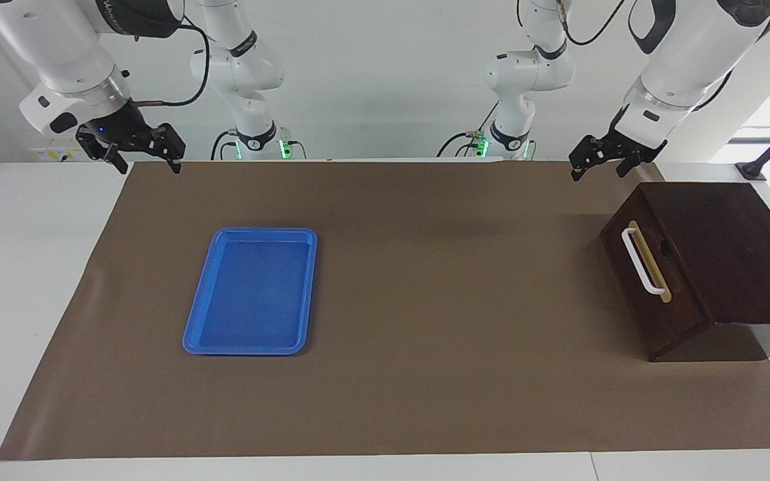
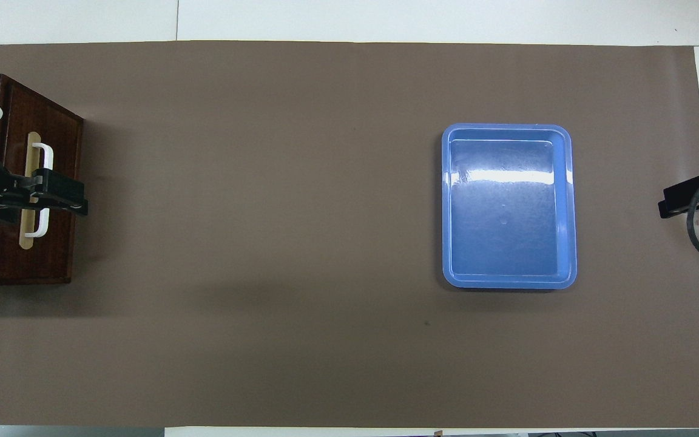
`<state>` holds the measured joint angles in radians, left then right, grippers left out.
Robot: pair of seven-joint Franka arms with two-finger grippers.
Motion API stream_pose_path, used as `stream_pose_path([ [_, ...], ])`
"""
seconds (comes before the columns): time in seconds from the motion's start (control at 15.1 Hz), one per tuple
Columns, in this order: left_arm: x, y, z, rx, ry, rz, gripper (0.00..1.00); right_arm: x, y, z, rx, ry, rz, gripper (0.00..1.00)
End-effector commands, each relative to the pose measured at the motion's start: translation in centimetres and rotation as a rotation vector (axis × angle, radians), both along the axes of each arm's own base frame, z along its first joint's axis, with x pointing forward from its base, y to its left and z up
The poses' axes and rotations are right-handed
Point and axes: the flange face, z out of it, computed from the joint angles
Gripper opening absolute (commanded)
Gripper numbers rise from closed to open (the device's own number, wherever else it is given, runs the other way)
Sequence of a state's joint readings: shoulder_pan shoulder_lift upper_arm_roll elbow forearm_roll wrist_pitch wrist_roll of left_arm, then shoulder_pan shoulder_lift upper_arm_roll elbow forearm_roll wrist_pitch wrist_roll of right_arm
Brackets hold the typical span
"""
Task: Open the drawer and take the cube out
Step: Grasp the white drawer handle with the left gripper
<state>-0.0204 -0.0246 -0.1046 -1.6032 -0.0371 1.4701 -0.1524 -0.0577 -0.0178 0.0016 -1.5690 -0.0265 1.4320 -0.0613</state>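
The dark brown wooden drawer (image 1: 712, 254) stands at the left arm's end of the table and is closed. Its white bar handle (image 1: 642, 262) sits on a tan strip on the front. In the overhead view the drawer (image 2: 52, 255) shows at the edge and its handle (image 2: 46, 155) is partly covered by my left gripper (image 2: 61, 197). In the facing view my left gripper (image 1: 597, 170) is open and empty, raised in the air, apart from the drawer. My right gripper (image 1: 148, 166) is open and empty, raised at the right arm's end; its tip shows in the overhead view (image 2: 674, 206). The cube is hidden.
A blue plastic tray (image 1: 265, 232), with nothing in it, lies on the brown mat (image 1: 438, 280) toward the right arm's end; it also shows in the overhead view (image 2: 507, 127). White table surface borders the mat.
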Motion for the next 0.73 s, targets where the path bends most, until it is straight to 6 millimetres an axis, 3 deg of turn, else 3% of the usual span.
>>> stream_pose_path([
  [0.0, -0.6, 0.0, 0.0, -0.014, -0.011, -0.013, 1.0, -0.1, 0.0, 0.4, 0.016, -0.005, -0.013, 1.0],
  [0.26, -0.4, 0.0, -0.6, -0.007, -0.05, -0.013, 1.0, -0.1, 0.0, 0.4, 0.016, -0.005, -0.013, 1.0],
  [0.53, 0.3, 0.6, -6.0, 0.136, -0.158, -0.134, 1.0, -0.1, -0.1, 0.4, 0.016, -0.005, -0.014, 1.0],
  [0.66, 1.3, 2.2, -6.8, 0.168, -0.192, -0.249, 1.0, -0.1, 0.0, 0.3, 0.016, -0.002, -0.014, 1.0],
])
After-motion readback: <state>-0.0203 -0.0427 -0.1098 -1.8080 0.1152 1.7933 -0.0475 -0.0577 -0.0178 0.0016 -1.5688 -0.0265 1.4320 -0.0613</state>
